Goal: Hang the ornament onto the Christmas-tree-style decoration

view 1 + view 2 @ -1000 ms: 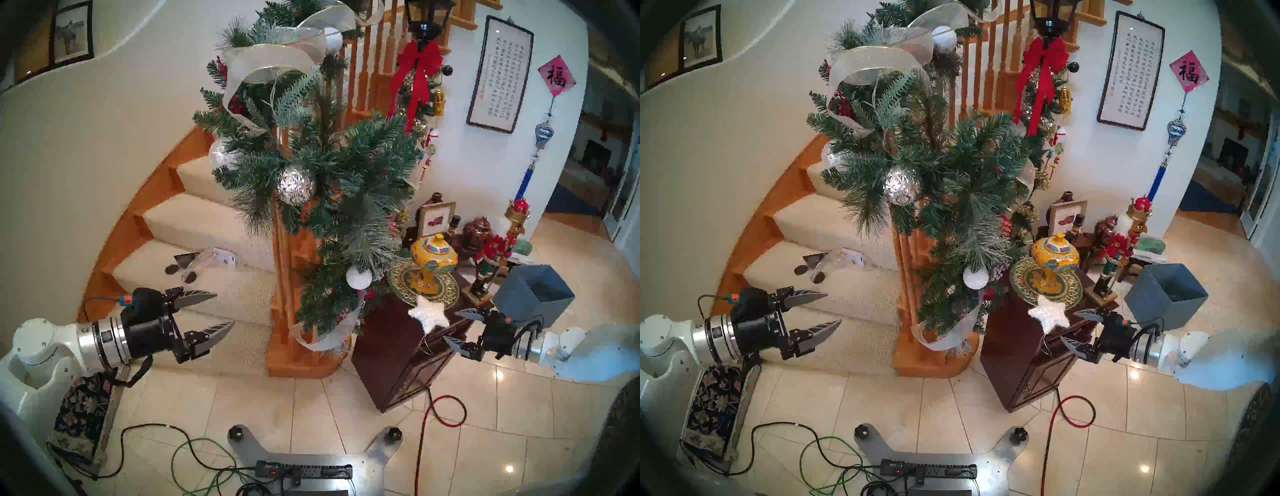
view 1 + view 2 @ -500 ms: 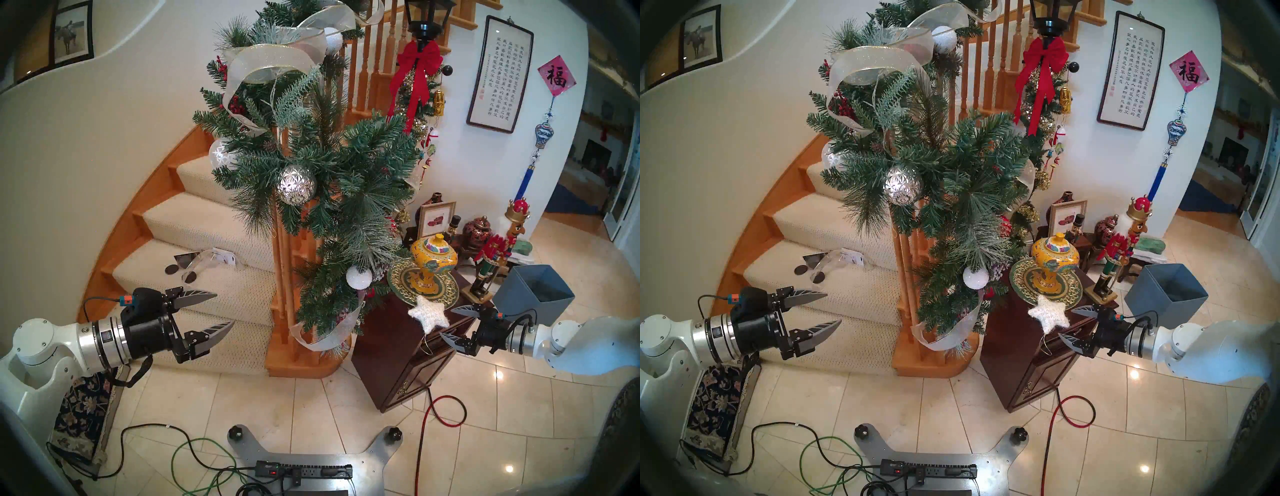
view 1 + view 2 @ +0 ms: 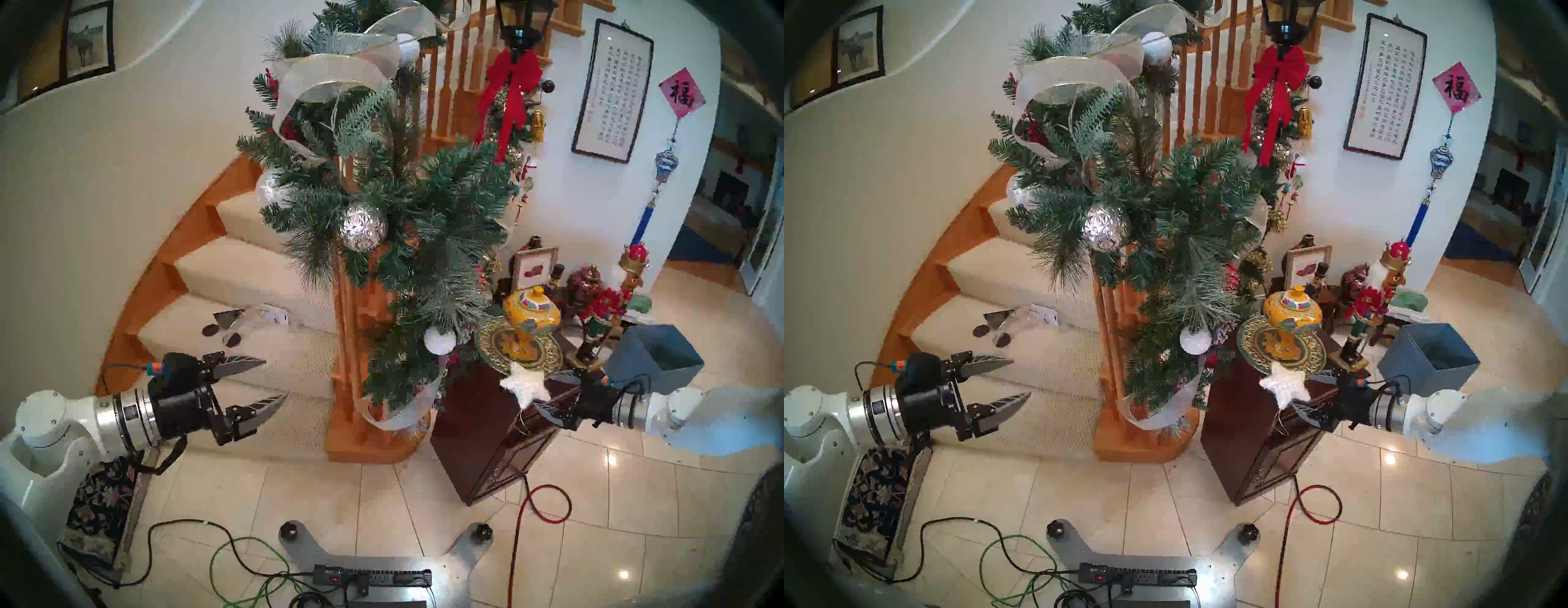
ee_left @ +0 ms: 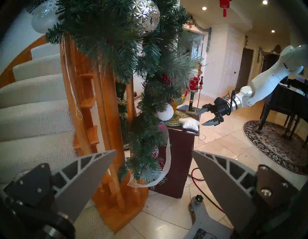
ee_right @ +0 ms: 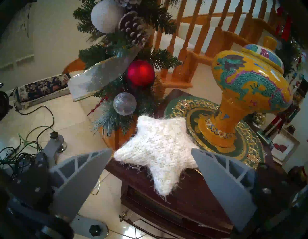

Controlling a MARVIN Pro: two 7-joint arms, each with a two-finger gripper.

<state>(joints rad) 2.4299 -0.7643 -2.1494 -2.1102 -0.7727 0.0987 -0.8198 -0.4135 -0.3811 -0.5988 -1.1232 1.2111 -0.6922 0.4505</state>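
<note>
A bushy green garland (image 3: 394, 220) draped the wooden stair rail as a fuzzy white star (image 3: 525, 383) lay on the dark tabletop (image 3: 479, 407) beside it, the right tool (image 3: 544, 392) spread open just short of it; the left tool (image 3: 276, 378) hung open and empty by the stairs.

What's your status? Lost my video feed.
Both grippers open, empty. Right gripper at the star, which lies on the cabinet. Vase close beside.
</note>
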